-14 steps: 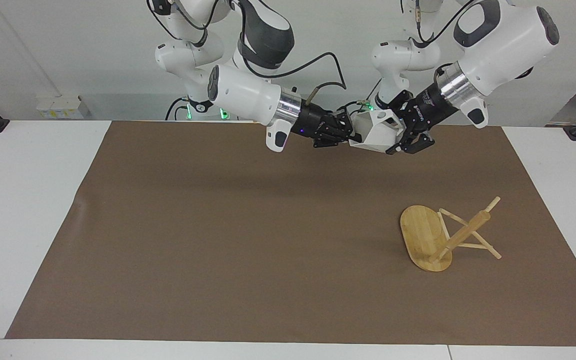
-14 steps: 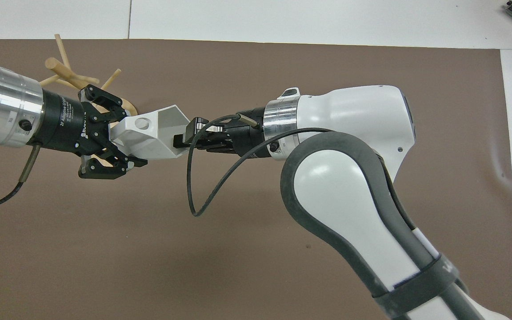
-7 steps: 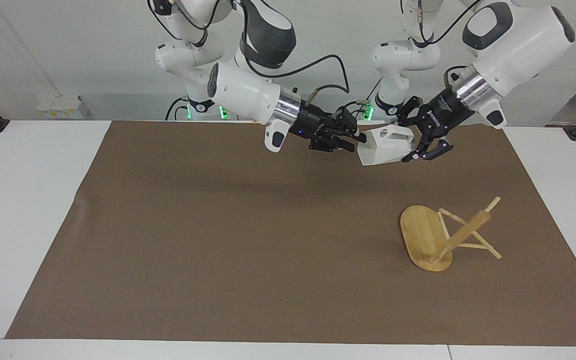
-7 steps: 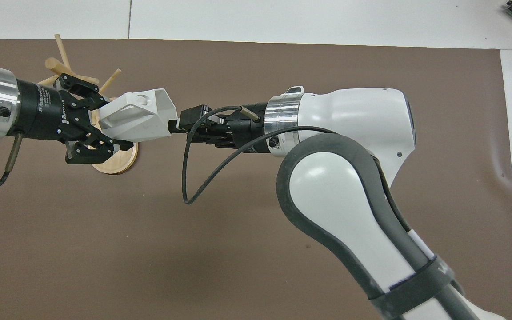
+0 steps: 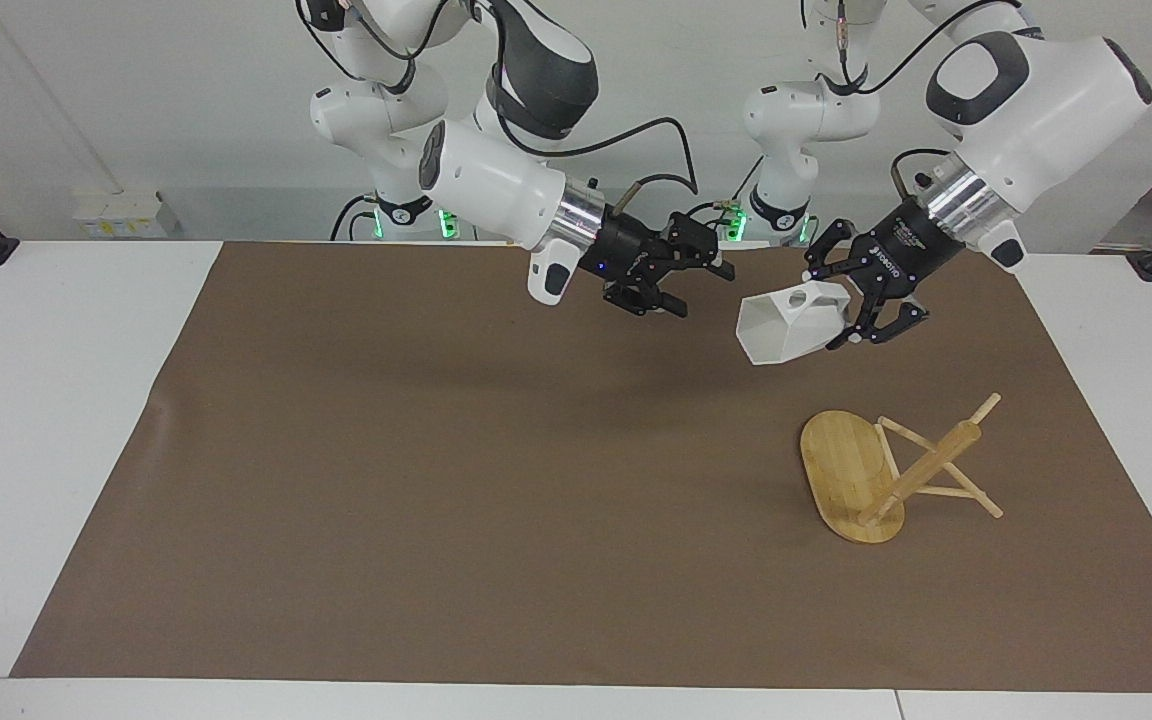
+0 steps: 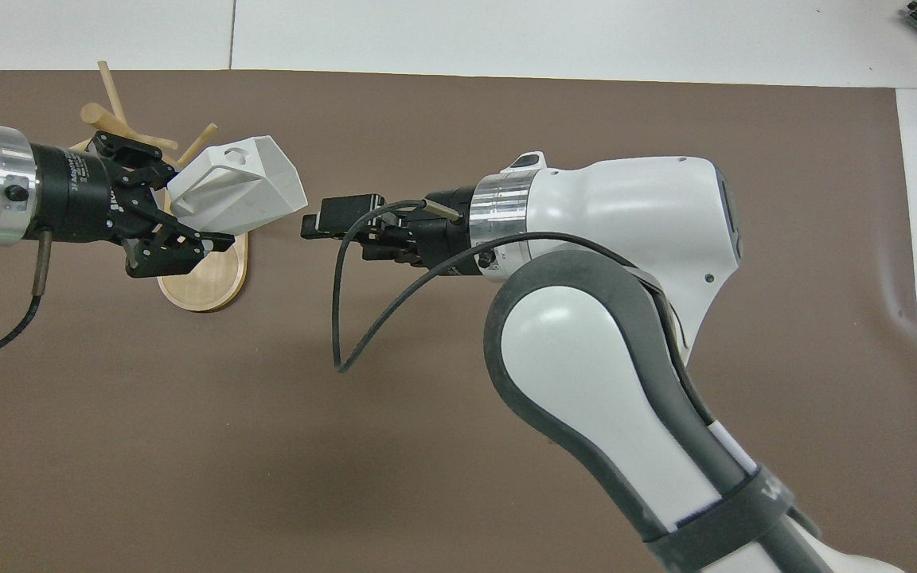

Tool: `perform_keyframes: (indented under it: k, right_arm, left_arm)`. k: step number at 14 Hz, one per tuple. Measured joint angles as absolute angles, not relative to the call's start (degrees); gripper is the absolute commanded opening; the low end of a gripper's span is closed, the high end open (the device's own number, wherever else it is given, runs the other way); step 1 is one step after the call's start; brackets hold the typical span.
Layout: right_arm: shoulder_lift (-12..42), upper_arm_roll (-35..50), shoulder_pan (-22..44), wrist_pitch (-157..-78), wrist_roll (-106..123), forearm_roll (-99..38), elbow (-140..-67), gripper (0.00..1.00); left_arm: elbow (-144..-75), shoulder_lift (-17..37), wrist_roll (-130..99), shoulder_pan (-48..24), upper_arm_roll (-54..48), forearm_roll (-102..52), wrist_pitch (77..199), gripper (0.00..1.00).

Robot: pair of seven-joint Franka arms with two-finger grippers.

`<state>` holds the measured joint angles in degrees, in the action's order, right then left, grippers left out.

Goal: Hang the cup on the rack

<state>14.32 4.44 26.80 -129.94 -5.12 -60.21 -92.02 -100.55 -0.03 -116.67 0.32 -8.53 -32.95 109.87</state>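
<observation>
Left gripper (image 5: pixel 861 305) raised, fingers clamped — right gripper (image 5: pixel 701 285) raised alongside, fingers parted, holding nothing.

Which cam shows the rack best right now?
Facing view: the rack shows whole, unobstructed, with base, post and pegs. In the overhead view the left gripper and the cup it holds cover much of it.

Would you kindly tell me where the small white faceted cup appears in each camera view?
Facing view: the small white faceted cup hangs in the left gripper, above the light bamboo rack, right of centre.
Overhead view: the cup is at upper left, over the rack.
Shared landmark: the rack's oval base, on the brown mat toward the left arm's end.
</observation>
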Motion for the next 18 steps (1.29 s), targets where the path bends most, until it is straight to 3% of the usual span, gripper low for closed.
perform_keyframes:
  k: [8,13,18]
  right_arm:
    - [10.1,3.83,20.68,-128.24,-5.12,-37.41,-93.46,1.0]
    - [7.15,3.63,10.28,-122.91,2.59,-23.96,-95.35,1.0]
    - [7.03,3.45,-0.2,-116.65,16.72,-19.14,-95.85,1.0]
  left_arm:
    - [-112.9,-4.7,-120.39,0.32,-8.59,-32.95,123.21,0.0]
    - [-117.46,-5.03,-124.77,0.52,-8.43,-32.95,129.65,0.0]
    - [-120.07,-3.97,-130.36,0.86,-8.41,-32.95,135.54,0.0]
